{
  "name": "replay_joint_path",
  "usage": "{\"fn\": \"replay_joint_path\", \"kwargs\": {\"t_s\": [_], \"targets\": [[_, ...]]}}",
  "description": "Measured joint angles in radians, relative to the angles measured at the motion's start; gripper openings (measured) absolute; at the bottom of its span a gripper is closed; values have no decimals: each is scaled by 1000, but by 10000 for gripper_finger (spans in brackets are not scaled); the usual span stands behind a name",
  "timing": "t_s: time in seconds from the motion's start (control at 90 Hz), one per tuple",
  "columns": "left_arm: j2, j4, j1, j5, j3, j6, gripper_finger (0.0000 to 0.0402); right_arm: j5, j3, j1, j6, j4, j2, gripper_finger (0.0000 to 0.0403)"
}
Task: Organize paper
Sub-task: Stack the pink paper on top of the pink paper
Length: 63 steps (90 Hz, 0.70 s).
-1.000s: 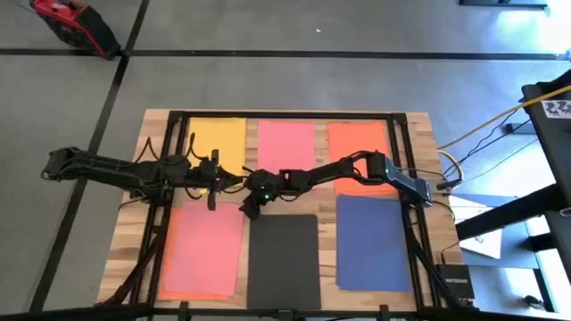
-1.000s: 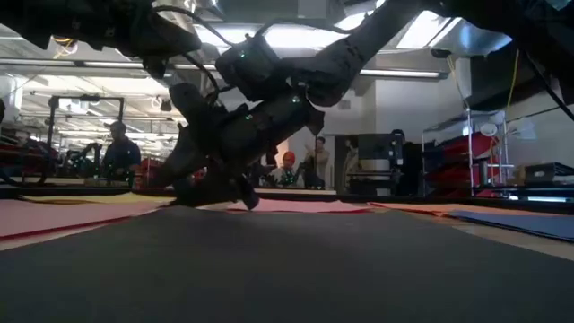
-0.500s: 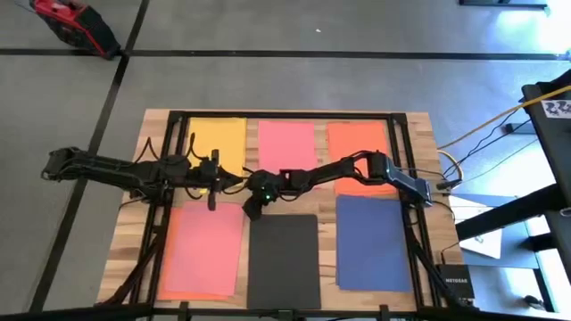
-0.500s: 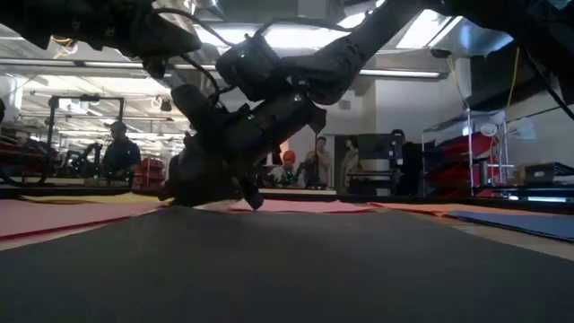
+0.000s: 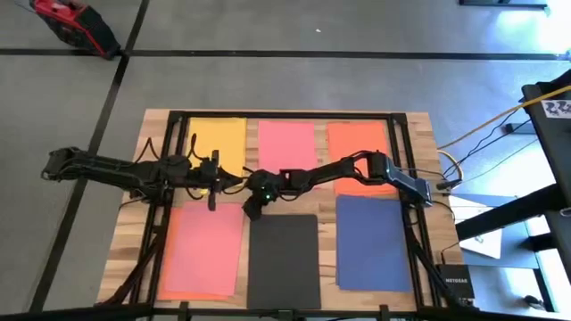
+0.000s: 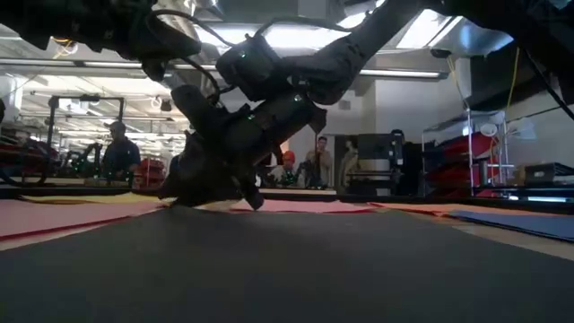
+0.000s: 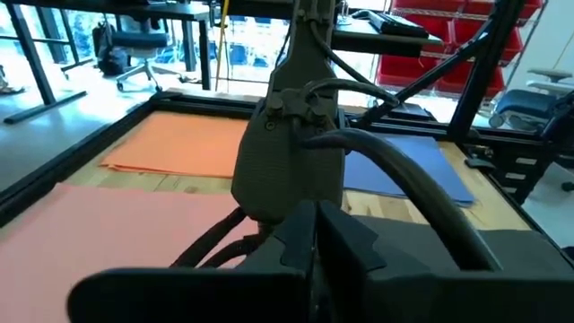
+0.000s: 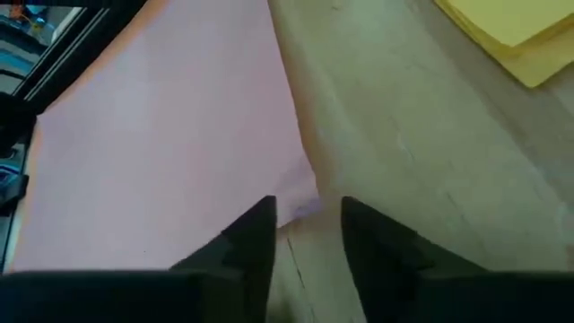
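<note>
right gripper (image 8: 307, 229) | fingers narrowly apart, astride corner of thin pink paper sheet (image 8: 161, 135) lying near-left on pale wooden surface (image 8: 421, 152) | left gripper (image 5: 239, 181) mid-surface, fingers: cannot tell

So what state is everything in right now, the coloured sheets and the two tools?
Yellow paper: flat, far left.
Far pink paper: flat.
Orange paper: flat, partly under the right arm.
Near pink paper: flat, corner between right tool's fingers.
Black paper: flat.
Blue paper: flat.
Right tool: open, at table.
Left tool: hovering mid-table.
</note>
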Motion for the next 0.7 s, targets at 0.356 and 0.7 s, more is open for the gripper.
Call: {"fn": "replay_joint_path", "kwargs": {"t_s": [0.356,0.7], "targets": [[0,1,0,0,0,4,0,-21,2,-1,15,63,26,101],[0,0,0,0,0,4,0,-30,3,0,-13,56,27,3]]}}
